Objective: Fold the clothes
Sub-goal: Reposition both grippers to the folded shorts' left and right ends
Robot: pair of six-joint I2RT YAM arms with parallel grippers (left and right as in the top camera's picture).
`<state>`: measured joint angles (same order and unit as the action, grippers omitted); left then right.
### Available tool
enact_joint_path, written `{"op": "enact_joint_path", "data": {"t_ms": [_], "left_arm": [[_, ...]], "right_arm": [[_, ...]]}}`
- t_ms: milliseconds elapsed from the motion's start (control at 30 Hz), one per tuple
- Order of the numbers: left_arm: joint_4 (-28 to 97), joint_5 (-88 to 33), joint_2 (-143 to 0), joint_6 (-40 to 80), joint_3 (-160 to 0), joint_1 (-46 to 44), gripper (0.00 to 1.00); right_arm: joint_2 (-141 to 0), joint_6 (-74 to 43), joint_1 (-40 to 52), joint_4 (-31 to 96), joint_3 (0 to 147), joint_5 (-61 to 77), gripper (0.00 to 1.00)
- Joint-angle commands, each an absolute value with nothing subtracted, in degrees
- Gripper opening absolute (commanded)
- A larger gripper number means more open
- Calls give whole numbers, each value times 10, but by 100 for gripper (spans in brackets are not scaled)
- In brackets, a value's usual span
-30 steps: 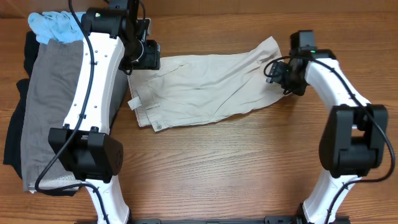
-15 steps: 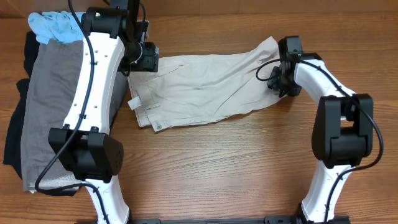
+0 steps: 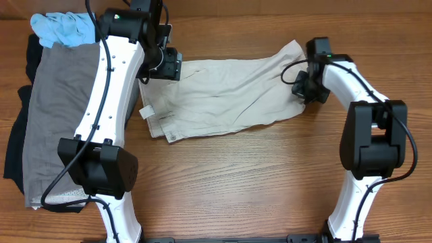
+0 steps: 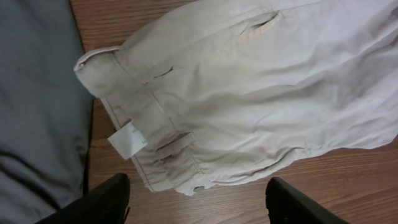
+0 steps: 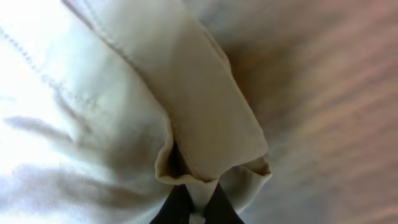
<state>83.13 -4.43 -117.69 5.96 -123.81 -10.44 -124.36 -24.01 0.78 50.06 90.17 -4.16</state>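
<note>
The cream-beige trousers [image 3: 223, 94] lie spread across the middle of the table, waistband to the left and leg ends to the right. My left gripper [image 3: 167, 64] hovers open over the waistband corner. In the left wrist view its dark fingertips [image 4: 106, 199] stand wide apart above bare wood, below the waistband and its white label [image 4: 127, 142]. My right gripper [image 3: 302, 84] is at the leg end. In the right wrist view it [image 5: 196, 208] is shut on a fold of the trouser hem [image 5: 205, 130].
A pile of other clothes lies at the far left: a grey piece [image 3: 57, 101], a black one [image 3: 15, 152] under it, and a light-blue one [image 3: 64, 28] on top at the back. Bare wooden tabletop [image 3: 256, 175] lies in front of the trousers.
My right gripper closed on the trouser leg hem. My left gripper shifted a little to the right over the waistband and opened slightly wider.
</note>
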Motion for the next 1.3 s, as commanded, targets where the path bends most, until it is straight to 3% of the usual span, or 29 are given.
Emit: {"op": "enact_joint_path", "data": {"t_ms": [0,333,533,667,767,867,967,1067,1200,1267], "left_arm": [[831,-40,-1176,64,-1250,-109,73],[825,-41,-1178,65,-1244,-109,72],[806,-41,-1178,84,-1213,-109,73],[789,-41,-1178,84,-1181,-109,79],[784,-40,-1178,84,-1159,-109,83],[774,-40,-1178,84,-1140,-109,83],[761,-40,-1178,84,-1127,-109,82],[755,-41,-1178,84,-1125,-108,82],[764,-46,-1178,84,-1125,-108,86],[771,-45,-1178,83,-1125,-108,86]], "right_arm": [[-1289,-258,-63,547,875,-52,4],[-1282,-285,-186,618,875,15,4],[-1236,-202,-202,656,875,103,4],[-1171,-163,-201,691,875,124,4],[-1110,-137,-200,714,875,126,21],[-1054,-114,-200,718,875,125,57],[-1024,-91,-200,696,875,127,75],[-1024,-60,-197,668,873,144,73],[-1036,17,-183,629,855,219,43],[-1047,32,-178,615,851,233,23]]}}
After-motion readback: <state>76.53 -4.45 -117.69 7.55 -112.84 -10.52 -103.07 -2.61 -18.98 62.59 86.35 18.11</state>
